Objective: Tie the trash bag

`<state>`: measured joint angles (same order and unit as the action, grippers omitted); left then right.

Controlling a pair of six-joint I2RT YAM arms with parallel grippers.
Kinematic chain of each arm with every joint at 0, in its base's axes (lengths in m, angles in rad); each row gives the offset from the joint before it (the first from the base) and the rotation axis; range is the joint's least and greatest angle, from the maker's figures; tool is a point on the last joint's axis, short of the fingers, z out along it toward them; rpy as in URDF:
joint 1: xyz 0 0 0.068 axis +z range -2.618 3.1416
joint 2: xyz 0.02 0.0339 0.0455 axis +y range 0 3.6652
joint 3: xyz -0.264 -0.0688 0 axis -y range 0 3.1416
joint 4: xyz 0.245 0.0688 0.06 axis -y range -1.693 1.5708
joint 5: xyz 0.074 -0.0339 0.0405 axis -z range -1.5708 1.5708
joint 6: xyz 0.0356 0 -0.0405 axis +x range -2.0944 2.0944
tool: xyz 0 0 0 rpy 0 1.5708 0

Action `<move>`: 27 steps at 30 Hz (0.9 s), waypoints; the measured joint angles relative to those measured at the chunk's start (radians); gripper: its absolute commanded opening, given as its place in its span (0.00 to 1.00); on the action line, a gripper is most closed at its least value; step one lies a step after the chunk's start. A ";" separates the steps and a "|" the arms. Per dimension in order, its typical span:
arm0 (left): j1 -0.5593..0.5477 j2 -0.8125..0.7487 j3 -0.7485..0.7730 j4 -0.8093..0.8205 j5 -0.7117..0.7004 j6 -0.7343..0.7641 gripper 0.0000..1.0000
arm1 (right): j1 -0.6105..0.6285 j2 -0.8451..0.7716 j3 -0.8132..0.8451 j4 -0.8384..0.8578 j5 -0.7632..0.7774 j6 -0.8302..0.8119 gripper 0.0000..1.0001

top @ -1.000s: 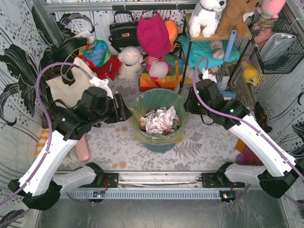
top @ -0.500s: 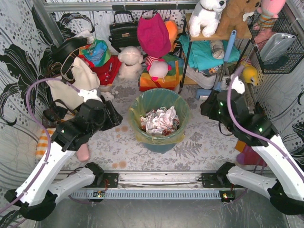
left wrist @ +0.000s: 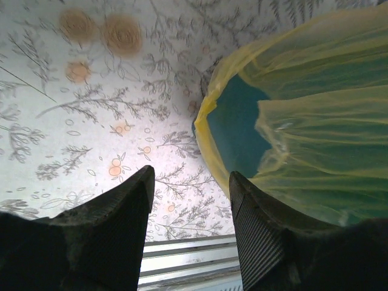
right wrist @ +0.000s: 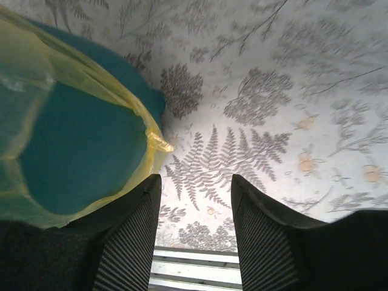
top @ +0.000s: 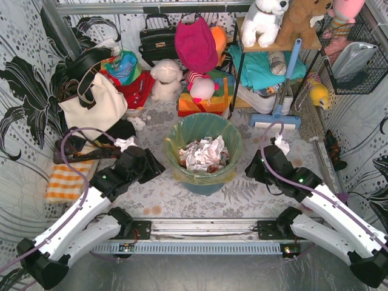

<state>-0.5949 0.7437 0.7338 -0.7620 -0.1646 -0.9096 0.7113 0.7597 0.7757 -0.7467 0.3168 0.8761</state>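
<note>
Likely the approach — left gripper (left wrist: 191, 182) and right gripper (right wrist: 195, 185), fingers spread empty, flank the crinkly translucent yellow-green trash bag (left wrist: 315, 79); next, pinch its rim.

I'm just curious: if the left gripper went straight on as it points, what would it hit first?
Probably the flowered table cover close beside the bin. The bag's hanging edge lies just beside the left gripper's line, so a finger might brush that first; depth is unclear.

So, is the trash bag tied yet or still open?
Open: the bag lies folded over the bin rim, paper showing inside, no knot. Left pincer and right pincer are open, holding nothing.
</note>
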 measured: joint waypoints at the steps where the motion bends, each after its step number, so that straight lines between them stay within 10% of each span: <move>1: 0.000 0.008 -0.026 0.021 0.016 -0.010 0.61 | 0.000 0.000 -0.036 0.032 -0.026 0.009 0.48; 27: 0.000 0.014 -0.097 0.157 0.105 -0.070 0.61 | -0.157 0.159 -0.341 0.613 -0.433 0.111 0.41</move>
<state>-0.5949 0.7578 0.6373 -0.6048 -0.0593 -0.9794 0.5545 0.9188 0.4347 -0.1337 -0.1162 0.9871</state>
